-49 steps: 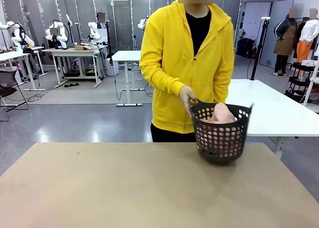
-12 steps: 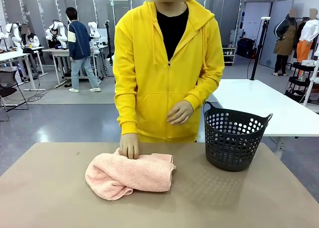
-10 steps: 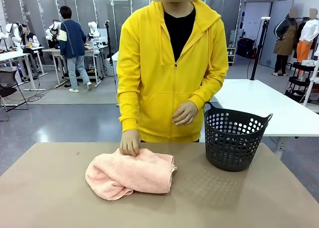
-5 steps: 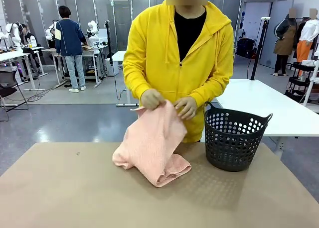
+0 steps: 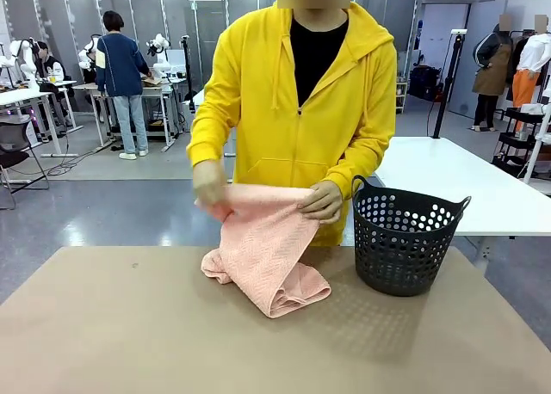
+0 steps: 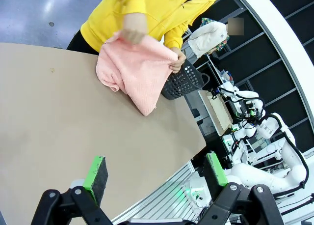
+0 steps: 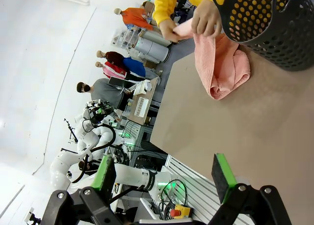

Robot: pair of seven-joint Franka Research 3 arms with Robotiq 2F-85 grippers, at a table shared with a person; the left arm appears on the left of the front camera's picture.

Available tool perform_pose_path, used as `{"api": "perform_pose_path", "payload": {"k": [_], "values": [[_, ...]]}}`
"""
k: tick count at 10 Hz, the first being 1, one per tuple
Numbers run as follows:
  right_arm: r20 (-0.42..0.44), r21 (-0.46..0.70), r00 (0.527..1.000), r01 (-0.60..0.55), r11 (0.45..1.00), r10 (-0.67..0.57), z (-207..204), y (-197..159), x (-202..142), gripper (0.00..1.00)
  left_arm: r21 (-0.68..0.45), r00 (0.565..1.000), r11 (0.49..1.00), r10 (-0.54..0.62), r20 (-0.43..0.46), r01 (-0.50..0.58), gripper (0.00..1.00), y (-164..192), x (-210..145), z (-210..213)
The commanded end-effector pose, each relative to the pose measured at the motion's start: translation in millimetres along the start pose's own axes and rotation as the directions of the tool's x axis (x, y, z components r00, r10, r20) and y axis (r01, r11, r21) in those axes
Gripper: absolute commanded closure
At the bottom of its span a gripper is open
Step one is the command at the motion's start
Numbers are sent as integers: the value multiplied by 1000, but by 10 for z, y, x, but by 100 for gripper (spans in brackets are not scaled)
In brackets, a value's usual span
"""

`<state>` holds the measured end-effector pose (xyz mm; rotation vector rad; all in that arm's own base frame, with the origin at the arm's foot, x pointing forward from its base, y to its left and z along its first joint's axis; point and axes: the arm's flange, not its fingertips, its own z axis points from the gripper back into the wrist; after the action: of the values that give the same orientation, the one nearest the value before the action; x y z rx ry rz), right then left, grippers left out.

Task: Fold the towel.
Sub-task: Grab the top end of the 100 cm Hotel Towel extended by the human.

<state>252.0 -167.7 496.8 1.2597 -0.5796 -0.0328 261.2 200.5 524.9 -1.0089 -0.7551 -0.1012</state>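
A person in a yellow hoodie holds the salmon-pink towel (image 5: 265, 248) up by its top edge with both hands, its lower end bunched on the table (image 5: 129, 342). It appears again as the towel (image 6: 133, 72) in the left wrist view and the towel (image 7: 219, 63) in the right wrist view. My left gripper (image 6: 154, 173) is open over the near side of the table, far from the towel, with nothing between its green pads. My right gripper (image 7: 167, 178) is open too, high over the table's near edge, holding nothing.
A black perforated basket (image 5: 407, 243) stands on the table just right of the towel, also seen as the basket (image 6: 182, 81) and the basket (image 7: 274, 23). The near half of the table is bare. Other people and tables are far behind.
The person took the towel out of the basket, laid it crumpled on the table, then lifted it. In the last half second the hands spread apart along its top edge.
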Motion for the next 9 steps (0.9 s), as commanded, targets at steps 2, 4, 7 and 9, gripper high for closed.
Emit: {"api": "perform_pose_path", "payload": {"k": [2, 4, 7, 9], "values": [[12, 13, 1000, -22, 1000, 22, -10, 3, 14, 0, -18, 1000, 1000, -19, 10, 20, 0, 1, 27, 8], [12, 13, 1000, -22, 1000, 22, -10, 3, 14, 0, -18, 1000, 1000, -19, 10, 20, 0, 1, 27, 8], [12, 13, 1000, -22, 1000, 22, -10, 3, 14, 0, -18, 1000, 1000, -19, 10, 20, 0, 1, 27, 8], [12, 13, 1000, -22, 1000, 22, -10, 3, 14, 0, -18, 1000, 1000, -19, 10, 20, 0, 1, 27, 8]]}}
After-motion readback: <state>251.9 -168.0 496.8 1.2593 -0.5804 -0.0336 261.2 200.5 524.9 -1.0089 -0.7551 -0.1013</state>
